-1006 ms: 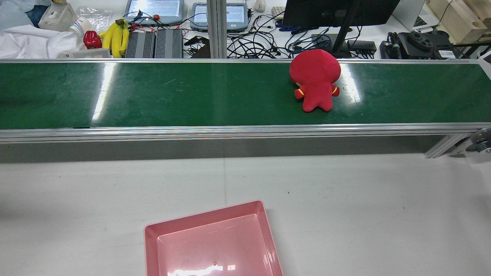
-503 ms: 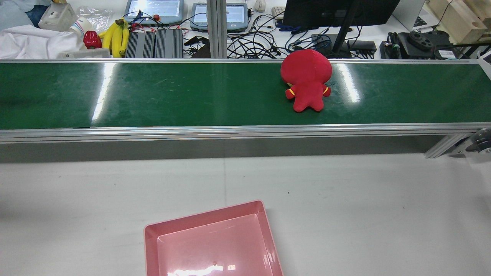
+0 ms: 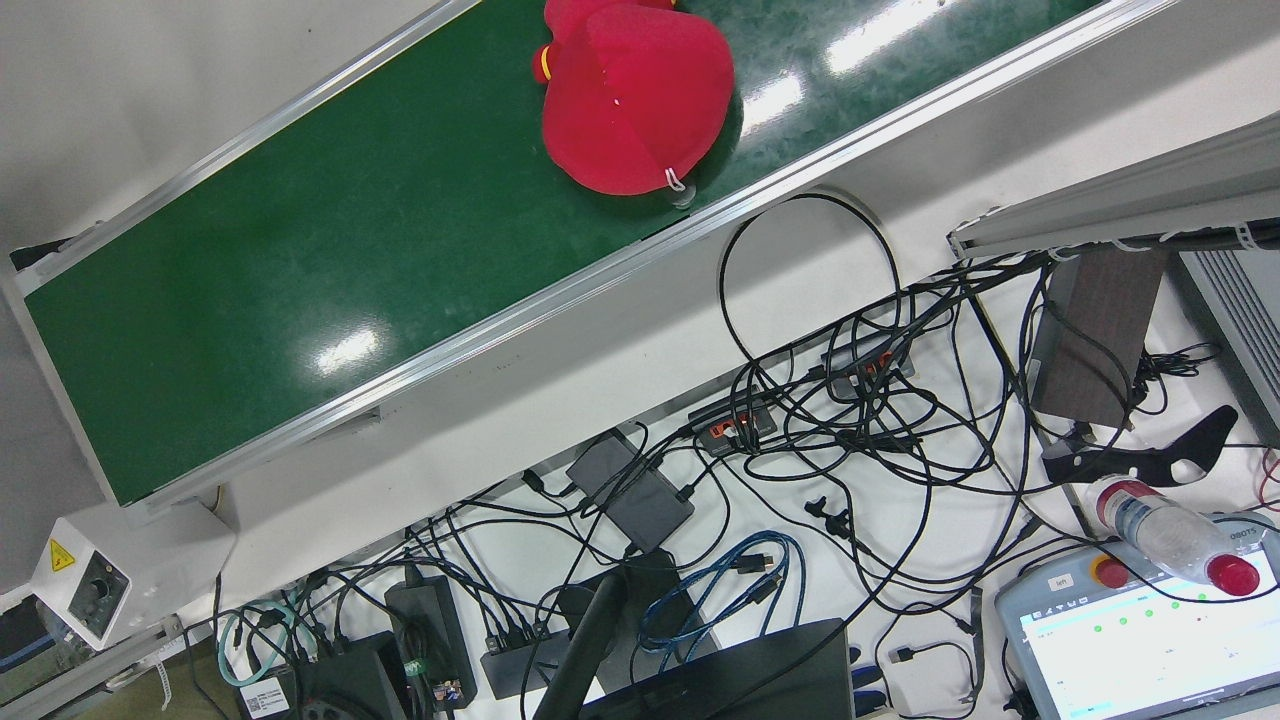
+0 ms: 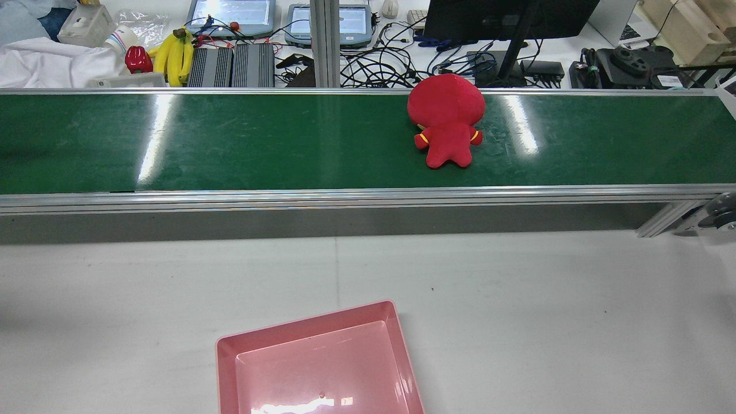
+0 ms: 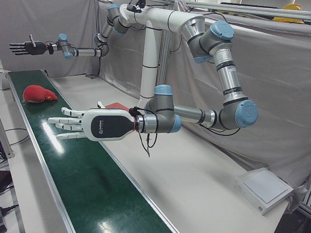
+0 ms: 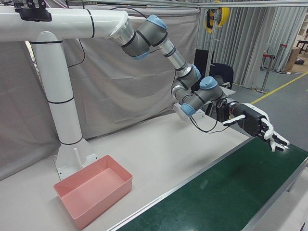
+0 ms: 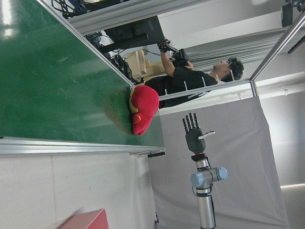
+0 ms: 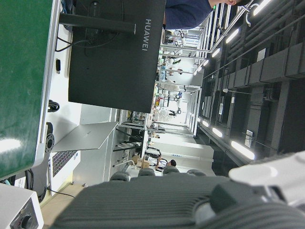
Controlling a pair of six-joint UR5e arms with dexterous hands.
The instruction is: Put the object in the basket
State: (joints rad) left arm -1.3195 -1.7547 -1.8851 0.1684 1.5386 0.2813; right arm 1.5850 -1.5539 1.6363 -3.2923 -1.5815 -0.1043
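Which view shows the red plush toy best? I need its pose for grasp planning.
The rear view: the red plush toy lies whole and unobstructed on the green belt. The front view crops it; the left-front view shows it small and distant, the left hand view sideways.

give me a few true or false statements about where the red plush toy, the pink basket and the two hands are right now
1. The red plush toy lies on the green conveyor belt. True.
2. The pink basket already holds the toy. False: the basket is empty and sits on the white table, apart from the belt.
3. The left hand is open, fingers spread, holding nothing. True.
4. The right hand is shut on the toy. False: it is open and holds nothing.
5. In the left-front view, the left hand is touching the toy. False: the toy lies farther along the belt, clear of the hand.
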